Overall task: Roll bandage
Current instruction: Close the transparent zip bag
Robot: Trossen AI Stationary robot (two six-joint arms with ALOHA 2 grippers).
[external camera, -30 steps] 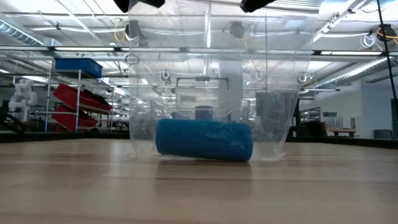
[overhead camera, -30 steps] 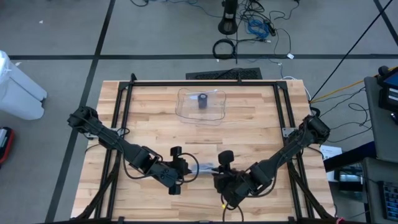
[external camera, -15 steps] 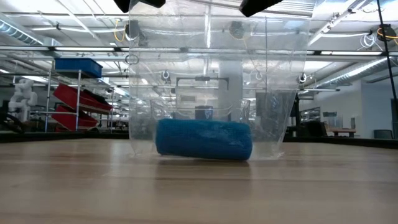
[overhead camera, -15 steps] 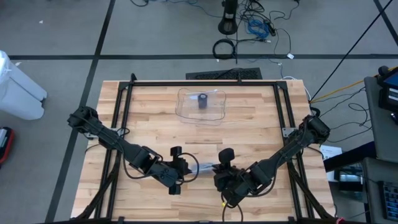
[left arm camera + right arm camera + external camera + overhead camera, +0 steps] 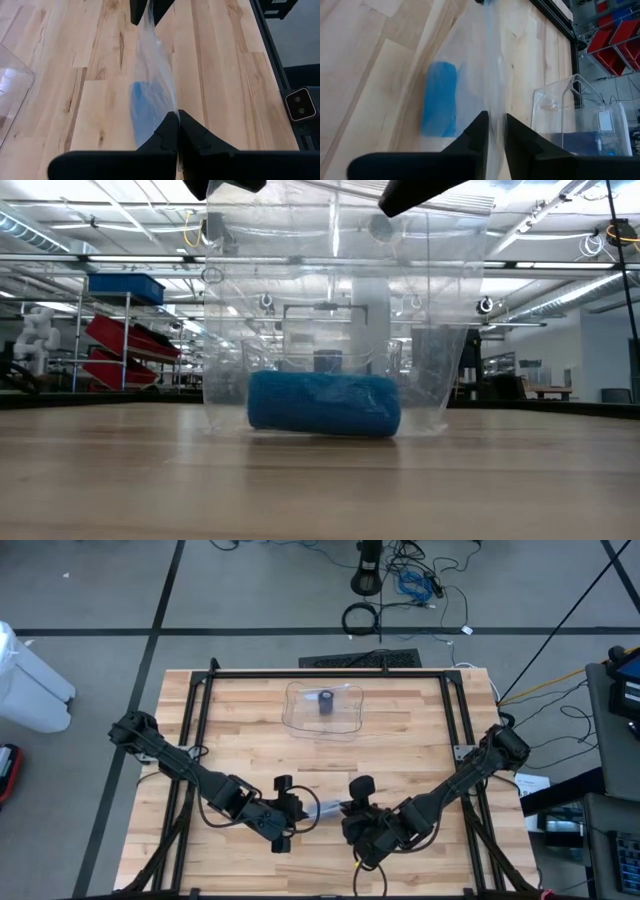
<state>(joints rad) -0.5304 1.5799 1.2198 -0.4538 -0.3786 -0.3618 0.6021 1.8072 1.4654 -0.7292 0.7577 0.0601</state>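
The right gripper [image 5: 494, 131] has narrowed its jaws on the clear bag [image 5: 330, 320], the left gripper [image 5: 177, 131] stays clamped on it, and the blue bandage roll [image 5: 323, 402] inside rests on the bench [image 5: 320, 480], so the bag seems secured.

wood plank table [image 5: 250, 730], black frame [image 5: 330, 674] round edges. clear plastic tray [image 5: 325, 708] sits at far side, small dark roll [image 5: 326, 702] in it. near front edge, clear bag [image 5: 330, 330] with blue bandage roll [image 5: 323, 403] resting on tabletop.
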